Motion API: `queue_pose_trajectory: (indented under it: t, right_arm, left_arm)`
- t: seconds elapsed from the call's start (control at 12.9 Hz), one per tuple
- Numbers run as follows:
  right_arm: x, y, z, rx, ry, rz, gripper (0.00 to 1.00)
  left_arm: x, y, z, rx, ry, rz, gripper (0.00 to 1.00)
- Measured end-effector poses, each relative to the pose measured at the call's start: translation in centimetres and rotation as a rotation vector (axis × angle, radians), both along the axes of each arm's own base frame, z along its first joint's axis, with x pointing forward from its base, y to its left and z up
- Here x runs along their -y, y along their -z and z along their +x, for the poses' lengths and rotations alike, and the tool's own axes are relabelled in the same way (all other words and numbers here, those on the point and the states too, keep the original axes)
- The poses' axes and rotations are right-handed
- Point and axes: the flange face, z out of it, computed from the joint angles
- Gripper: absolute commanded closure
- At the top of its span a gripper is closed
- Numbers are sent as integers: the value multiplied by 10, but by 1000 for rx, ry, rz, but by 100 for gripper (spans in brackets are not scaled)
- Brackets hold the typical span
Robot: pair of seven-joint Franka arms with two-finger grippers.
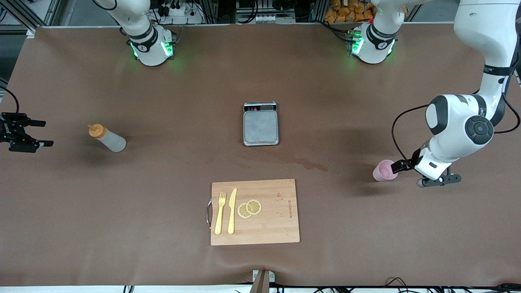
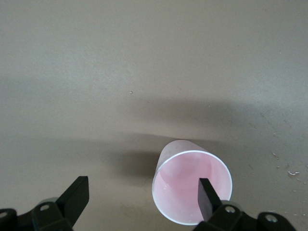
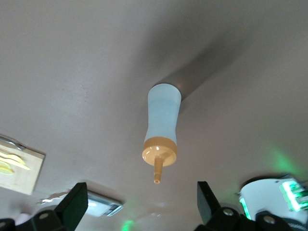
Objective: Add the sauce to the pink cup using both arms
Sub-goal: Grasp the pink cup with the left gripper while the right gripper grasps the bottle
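The sauce bottle [image 1: 106, 137], whitish with an orange cap, stands on the table toward the right arm's end. My right gripper [image 1: 47, 133] is open and empty beside it, nearer the table's end, apart from it. In the right wrist view the bottle [image 3: 162, 126] lies ahead of the open gripper [image 3: 139, 197], nozzle toward the camera. The pink cup [image 1: 384, 170] stands toward the left arm's end. My left gripper [image 1: 397, 167] is open at its rim. In the left wrist view one fingertip [image 2: 207, 195] is over the cup's [image 2: 185, 159] mouth, the other well outside it; the gripper [image 2: 143, 195] straddles the wall.
A metal kitchen scale [image 1: 261, 124] sits mid-table. A wooden cutting board [image 1: 276, 219] nearer the front camera carries a yellow fork [image 1: 220, 211], a knife [image 1: 232, 209] and lemon slices [image 1: 249, 208]. A faint stain [image 1: 309, 164] marks the cloth between scale and cup.
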Motion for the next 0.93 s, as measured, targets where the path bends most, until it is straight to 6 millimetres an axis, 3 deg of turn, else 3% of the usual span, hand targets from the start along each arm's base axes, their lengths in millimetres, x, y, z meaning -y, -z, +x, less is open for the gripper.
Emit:
queue_pose_trajectory:
  t: [0.15, 0.54, 0.7, 0.93]
  right_arm:
    - [13, 40, -7, -56, 61, 99, 0]
    - [21, 138, -22, -182, 193, 345, 0]
    - [23, 161, -27, -214, 214, 378, 0]
    - [20, 179, -31, -247, 224, 398, 0]
  left_arm:
    - [1, 12, 0, -10, 0, -2, 2]
    - [3, 26, -1, -27, 4, -5, 27]
    - [5, 30, -2, -33, 6, -6, 43]
    - [7, 33, -2, -38, 10, -7, 86]
